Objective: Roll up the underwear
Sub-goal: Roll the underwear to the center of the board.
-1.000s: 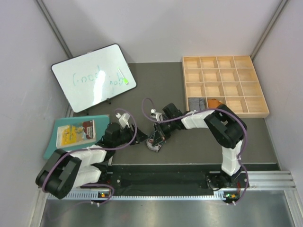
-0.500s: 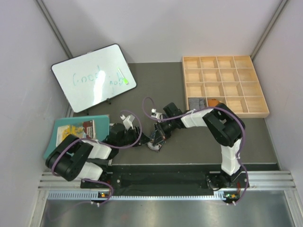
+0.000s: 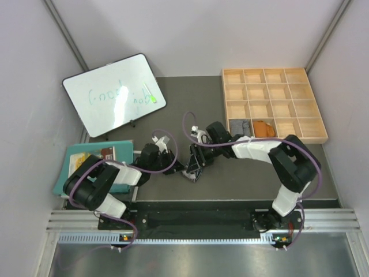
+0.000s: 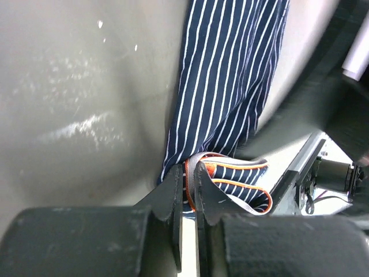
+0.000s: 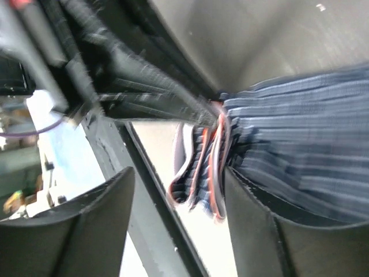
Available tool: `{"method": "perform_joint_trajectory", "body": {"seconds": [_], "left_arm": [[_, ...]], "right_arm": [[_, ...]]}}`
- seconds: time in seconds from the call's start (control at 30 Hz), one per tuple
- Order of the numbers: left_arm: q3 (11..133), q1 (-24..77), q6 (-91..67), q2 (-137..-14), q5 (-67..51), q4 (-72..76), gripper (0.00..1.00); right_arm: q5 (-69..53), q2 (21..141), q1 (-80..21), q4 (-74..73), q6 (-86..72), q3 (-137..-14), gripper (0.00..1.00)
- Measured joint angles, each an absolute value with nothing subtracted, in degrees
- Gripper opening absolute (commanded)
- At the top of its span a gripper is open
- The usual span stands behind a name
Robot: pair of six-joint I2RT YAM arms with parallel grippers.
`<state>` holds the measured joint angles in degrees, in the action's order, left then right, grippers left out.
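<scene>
Navy white-striped underwear (image 4: 230, 86), orange-edged waistband (image 4: 239, 173) bunched, pinched in left hand (image 4: 187, 176).

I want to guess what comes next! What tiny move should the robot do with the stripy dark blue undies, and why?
Probably the right gripper should pull back from the dark navy white-striped cloth underwear: its jaws stand wide apart around the bunched waistband, while the left gripper is pinched shut on it.

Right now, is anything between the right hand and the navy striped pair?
Nothing visible. The right hand is open, its fingers either side of the folded waistband end of the navy striped pair. The left hand pinches that same waistband edge from the opposite side, close by but not in between.
</scene>
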<state>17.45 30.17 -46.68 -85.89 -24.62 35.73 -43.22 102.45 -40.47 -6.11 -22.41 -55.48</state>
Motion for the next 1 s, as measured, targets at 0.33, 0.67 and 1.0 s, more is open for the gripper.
{"method": "perform_joint_trajectory", "body": {"seconds": [0.33, 0.67, 1.0], "left_arm": [[23.0, 30.3, -48.0, -88.0, -25.9, 27.7, 0.0], [27.1, 30.1, -48.2, -89.7, -27.7, 21.8, 0.0], [28.1, 30.1, -48.3, -89.9, -27.9, 19.9, 0.0]], "right_arm": [[-32.2, 82.8, -40.4, 3.6, -33.3, -36.3, 0.81], [-24.5, 83.9, -42.8, 12.5, -36.1, -31.4, 0.81], [-16.8, 88.5, -47.1, 12.6, -35.0, -35.4, 0.61]]}}
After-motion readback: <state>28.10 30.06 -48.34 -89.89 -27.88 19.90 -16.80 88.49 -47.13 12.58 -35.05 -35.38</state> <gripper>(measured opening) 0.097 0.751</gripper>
